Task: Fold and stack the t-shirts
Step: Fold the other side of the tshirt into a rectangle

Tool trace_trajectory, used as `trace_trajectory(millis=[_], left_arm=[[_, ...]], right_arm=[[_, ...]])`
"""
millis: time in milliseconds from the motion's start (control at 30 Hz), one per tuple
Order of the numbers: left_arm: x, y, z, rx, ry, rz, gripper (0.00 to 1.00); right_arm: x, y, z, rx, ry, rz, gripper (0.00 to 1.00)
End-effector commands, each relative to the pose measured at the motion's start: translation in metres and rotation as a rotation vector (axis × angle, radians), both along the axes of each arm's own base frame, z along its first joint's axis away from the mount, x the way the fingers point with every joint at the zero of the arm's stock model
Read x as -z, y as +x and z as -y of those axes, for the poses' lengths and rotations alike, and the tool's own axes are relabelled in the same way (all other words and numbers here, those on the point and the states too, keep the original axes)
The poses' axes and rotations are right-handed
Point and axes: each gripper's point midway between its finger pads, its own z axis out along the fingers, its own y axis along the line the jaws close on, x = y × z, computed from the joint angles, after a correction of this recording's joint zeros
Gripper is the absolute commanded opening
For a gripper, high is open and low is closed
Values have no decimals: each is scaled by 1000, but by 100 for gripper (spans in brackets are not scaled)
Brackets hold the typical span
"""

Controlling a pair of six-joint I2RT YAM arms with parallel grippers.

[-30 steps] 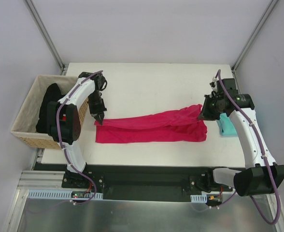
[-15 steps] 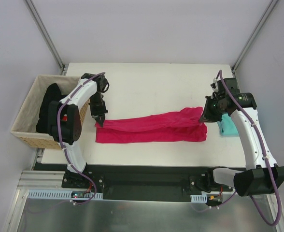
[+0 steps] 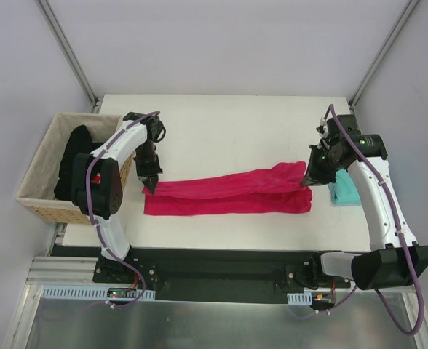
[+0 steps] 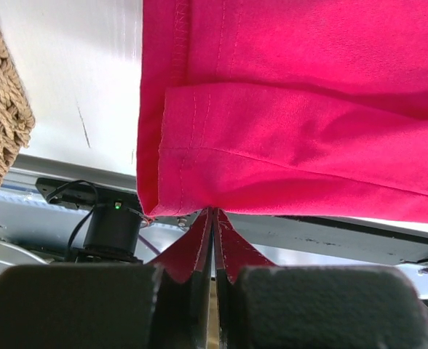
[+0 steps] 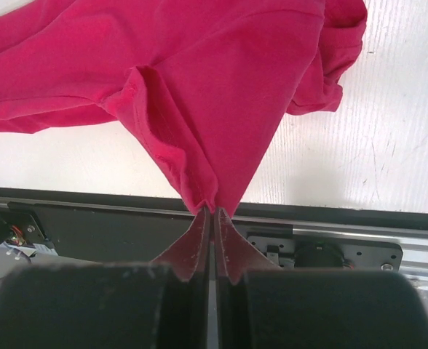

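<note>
Crimson at both ends: my left fingers [image 3: 149, 182] and right fingers [image 3: 310, 174] are each clamped on an edge of the crimson t-shirt [image 3: 228, 193], stretched between them along the white surface [image 3: 228, 131]. I judge this a lengthwise fold under way; next, both ends need carrying evenly, taut, then laying flush. The teal t-shirt [image 3: 341, 190] lies just outboard of the right fingers, a wicker basket [image 3: 36, 182] outboard of the left, pale walls around.

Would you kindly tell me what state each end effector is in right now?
Left end effector: closed on the pink t-shirt.
Right end effector: closed on the same t-shirt.
</note>
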Motion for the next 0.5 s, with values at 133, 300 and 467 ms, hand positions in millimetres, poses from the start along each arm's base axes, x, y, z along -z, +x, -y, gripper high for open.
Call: trace_trajectory(millis=[133, 300, 467], left_arm=[[-11, -24, -5, 28, 26, -31, 0], [-10, -23, -5, 36, 28, -37, 0], [-8, -23, -4, 43, 26, -49, 0]], right_arm=[[-4, -15, 1, -15, -14, -77, 1], [3, -22, 0, -19, -16, -151, 1], [7, -25, -1, -22, -16, -203, 1]])
